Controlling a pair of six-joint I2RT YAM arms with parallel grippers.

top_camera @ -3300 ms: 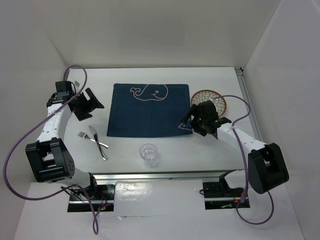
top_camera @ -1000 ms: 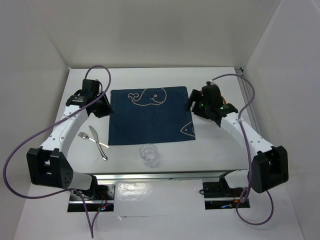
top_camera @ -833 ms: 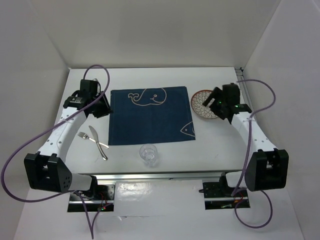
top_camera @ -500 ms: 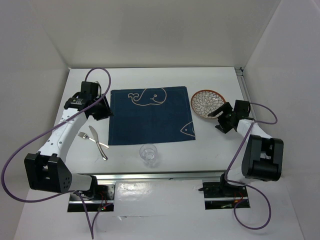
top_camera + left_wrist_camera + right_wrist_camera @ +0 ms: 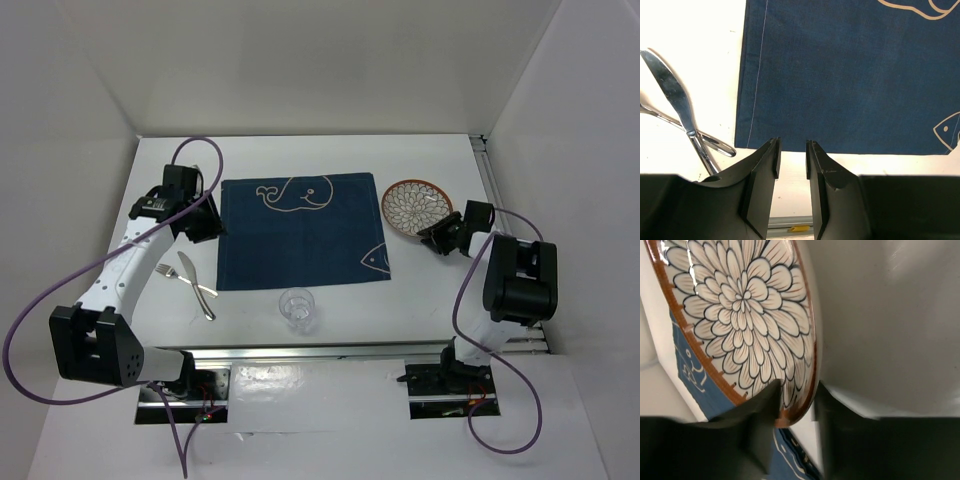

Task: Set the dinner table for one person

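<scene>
On the white dinner table (image 5: 420, 300) lies a dark blue placemat (image 5: 300, 230) with a whale drawing. To its right sits a flower-patterned plate (image 5: 414, 207) with a brown rim. My right gripper (image 5: 441, 236) is low at the plate's near right edge. In the right wrist view its jaws (image 5: 796, 390) straddle the plate (image 5: 747, 305) rim, one finger over the inside and one outside, with a thin gap showing. My left gripper (image 5: 203, 222) hovers by the placemat's left edge. Its jaws (image 5: 791, 150) stand a little apart and empty above the placemat (image 5: 850, 75).
A fork (image 5: 166, 272) and a knife (image 5: 195, 283) lie crossed left of the placemat, the knife (image 5: 677, 95) also showing in the left wrist view. A clear glass (image 5: 297, 307) stands near the front edge. A metal rail (image 5: 330, 351) runs along the front, with white walls around.
My right arm has swung from over the placemat's right side out to the right and come down at the plate's rim, its jaws narrowing. The left gripper has shifted to the right.
</scene>
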